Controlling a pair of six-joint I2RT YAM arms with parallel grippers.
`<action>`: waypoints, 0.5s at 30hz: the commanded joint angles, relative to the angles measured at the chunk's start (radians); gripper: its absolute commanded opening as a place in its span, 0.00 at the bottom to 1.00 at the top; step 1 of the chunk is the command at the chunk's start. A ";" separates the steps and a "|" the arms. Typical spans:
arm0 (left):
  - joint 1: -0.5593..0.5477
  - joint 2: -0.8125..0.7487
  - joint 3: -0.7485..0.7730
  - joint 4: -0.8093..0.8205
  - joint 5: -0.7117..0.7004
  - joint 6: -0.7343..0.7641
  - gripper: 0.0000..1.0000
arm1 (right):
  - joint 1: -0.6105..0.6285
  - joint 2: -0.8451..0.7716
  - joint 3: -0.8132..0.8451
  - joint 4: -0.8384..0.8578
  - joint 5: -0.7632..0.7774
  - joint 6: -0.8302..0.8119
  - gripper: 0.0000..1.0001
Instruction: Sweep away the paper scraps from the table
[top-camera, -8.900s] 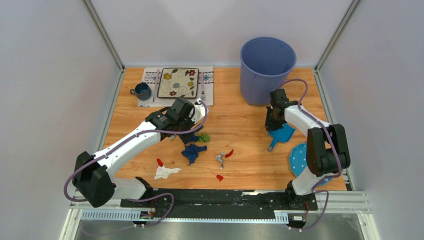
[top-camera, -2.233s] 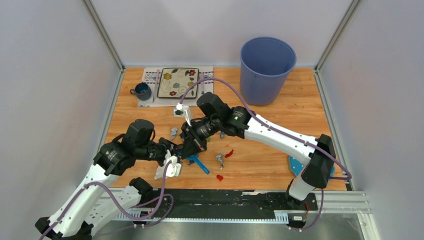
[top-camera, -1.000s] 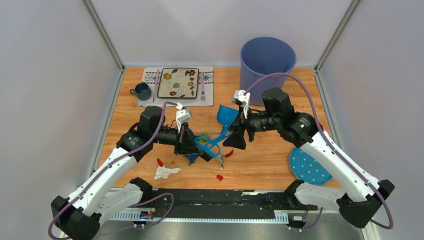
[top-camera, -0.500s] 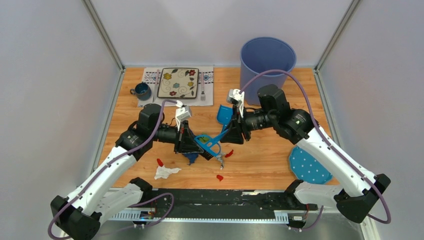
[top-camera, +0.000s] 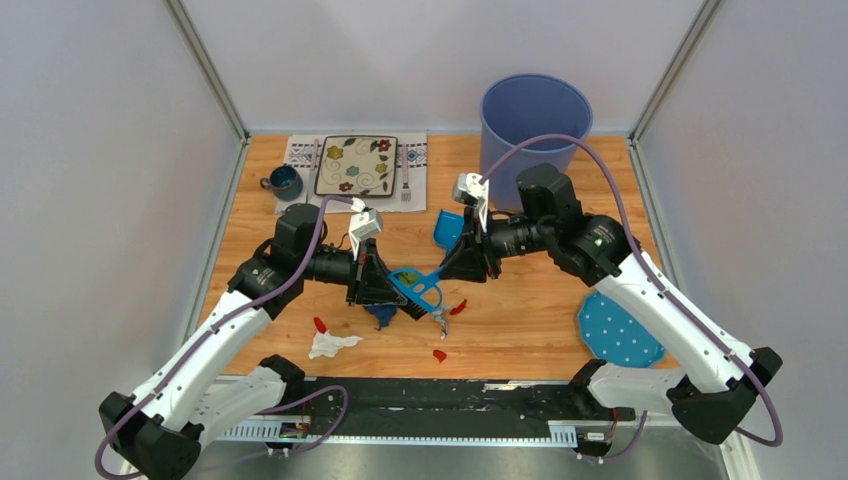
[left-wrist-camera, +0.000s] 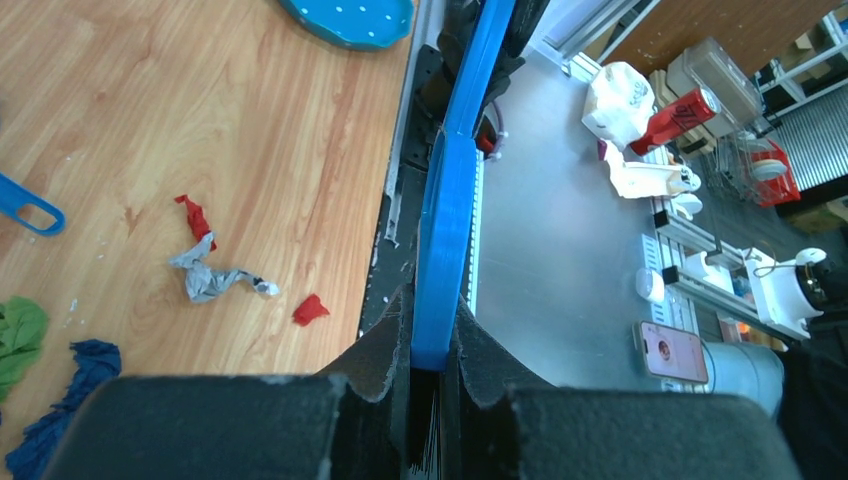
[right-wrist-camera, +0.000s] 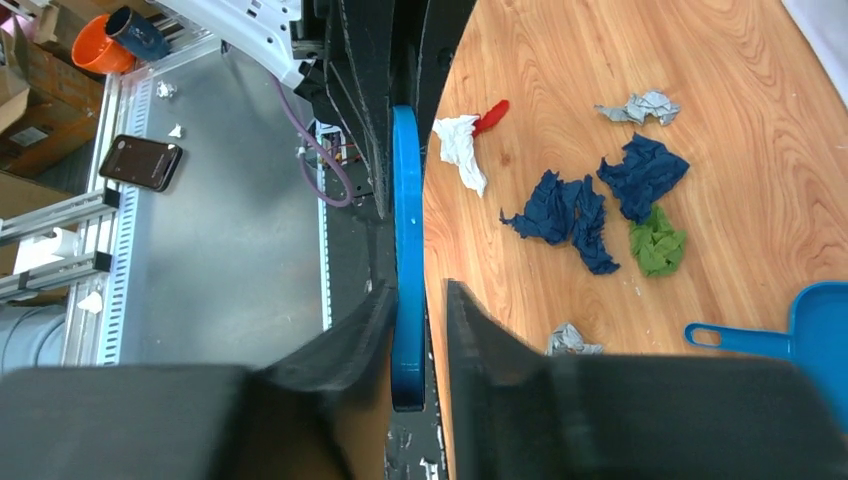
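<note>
Over the middle of the table (top-camera: 520, 330) my left gripper (top-camera: 378, 282) (left-wrist-camera: 432, 310) is shut on the head end of a blue brush (top-camera: 415, 284) (left-wrist-camera: 445, 230). Facing it from the right, my right gripper (top-camera: 462, 264) (right-wrist-camera: 418, 292) has the brush handle (right-wrist-camera: 407, 230) between its jaws. One finger touches the handle and a thin gap shows at the other. Several paper scraps lie below: dark blue (top-camera: 382, 314), green (top-camera: 407, 274), grey (top-camera: 440, 318), red (top-camera: 458, 307) (top-camera: 439, 354) (top-camera: 320, 325) and white (top-camera: 330, 345).
A blue dustpan (top-camera: 450, 228) lies just behind the grippers. A tall blue bin (top-camera: 535, 135) stands at the back right. A patterned plate (top-camera: 357, 165) on a placemat and a dark mug (top-camera: 285, 182) sit at the back left. A blue polka-dot plate (top-camera: 612, 335) lies front right.
My right gripper has moved left onto the end of the brush handle and its jaws have narrowed around it. The left gripper has kept hold of the brush, nearly still.
</note>
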 joint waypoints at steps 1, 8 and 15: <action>0.003 0.003 0.029 0.018 0.037 0.013 0.00 | 0.008 0.009 0.045 0.013 -0.016 -0.011 0.20; 0.002 0.003 0.032 0.015 0.024 0.015 0.00 | 0.011 -0.020 -0.011 0.029 0.009 -0.005 0.00; 0.003 0.025 0.080 -0.043 -0.182 0.080 0.77 | -0.016 -0.040 -0.027 -0.011 0.307 0.041 0.00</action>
